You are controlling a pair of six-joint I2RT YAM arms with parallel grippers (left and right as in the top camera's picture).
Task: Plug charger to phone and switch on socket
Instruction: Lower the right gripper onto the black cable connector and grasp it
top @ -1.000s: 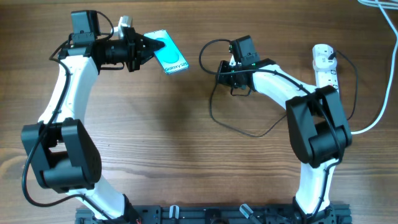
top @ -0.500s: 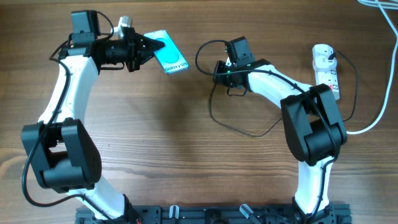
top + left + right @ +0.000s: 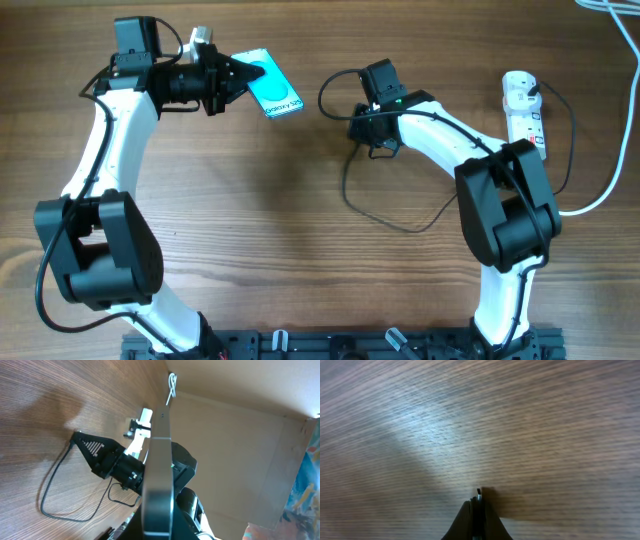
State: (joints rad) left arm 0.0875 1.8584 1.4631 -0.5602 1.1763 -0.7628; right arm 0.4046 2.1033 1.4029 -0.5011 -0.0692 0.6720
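Your left tool [image 3: 236, 76] pinches the phone [image 3: 275, 88] by one long side, its turquoise screen turned upward. Right of the phone, your right tool [image 3: 476, 502] is pressed together on the charger [image 3: 478, 492] tip, close over the tabletop [image 3: 260, 200]. The socket [image 3: 524, 108] lies much farther right of the phone.

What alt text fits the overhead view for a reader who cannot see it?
Two robot arms over a wooden table: the left gripper holds the phone by one edge, while the right gripper grips the charger, its black cable looping across the table. The socket lies at the far right.
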